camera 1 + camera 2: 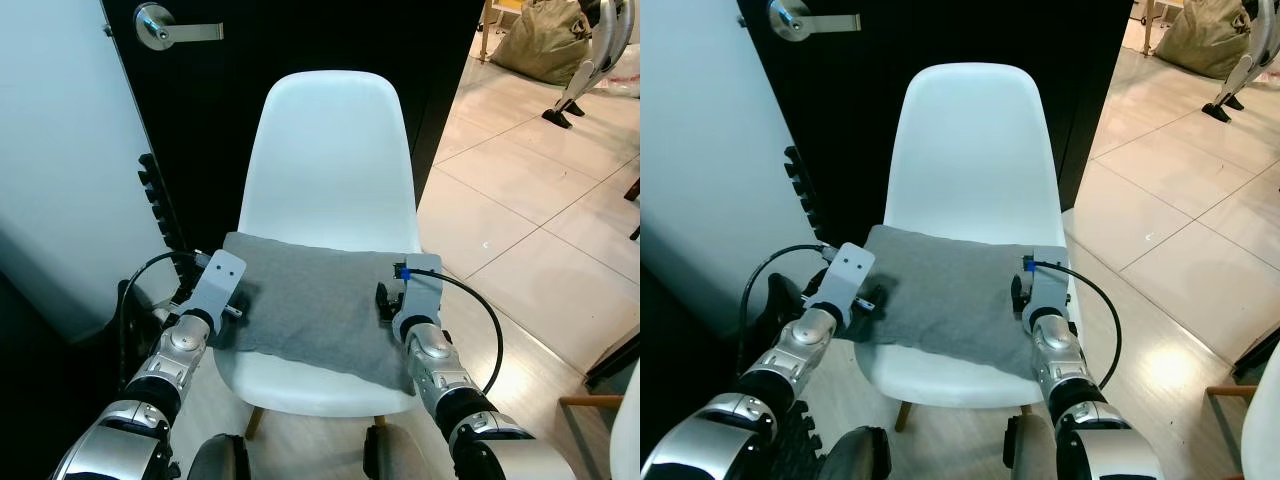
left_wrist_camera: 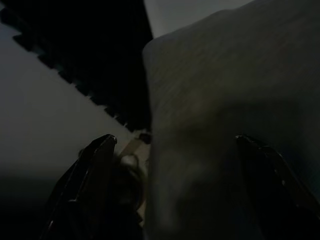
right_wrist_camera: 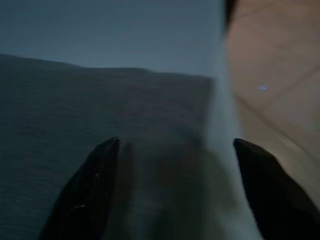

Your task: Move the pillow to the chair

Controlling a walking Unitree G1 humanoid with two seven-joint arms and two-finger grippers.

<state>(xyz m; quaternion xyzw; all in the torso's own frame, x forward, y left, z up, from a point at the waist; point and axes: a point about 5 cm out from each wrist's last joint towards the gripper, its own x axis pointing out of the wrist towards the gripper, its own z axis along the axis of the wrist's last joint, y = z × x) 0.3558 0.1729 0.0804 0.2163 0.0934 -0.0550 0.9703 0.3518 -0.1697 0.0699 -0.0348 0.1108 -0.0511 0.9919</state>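
Your grey pillow [image 1: 315,300] lies flat on the seat of the white chair [image 1: 328,140], which stands before a black door [image 1: 300,40]. Your left pincer [image 2: 175,165] sits at the pillow's left edge, fingers spread wide with the edge between them, not clamped. Your right pincer [image 3: 175,175] is at the pillow's right edge, equally wide open, holding nothing. Tiled floor [image 1: 540,200] stretches away on the right.

A black door [image 1: 300,40] with a silver lever handle [image 1: 165,28] stands beside a pale wall [image 1: 60,170]. A bulging tan sack [image 1: 545,40] sits far off on the glossy beige tiled floor [image 1: 540,220].
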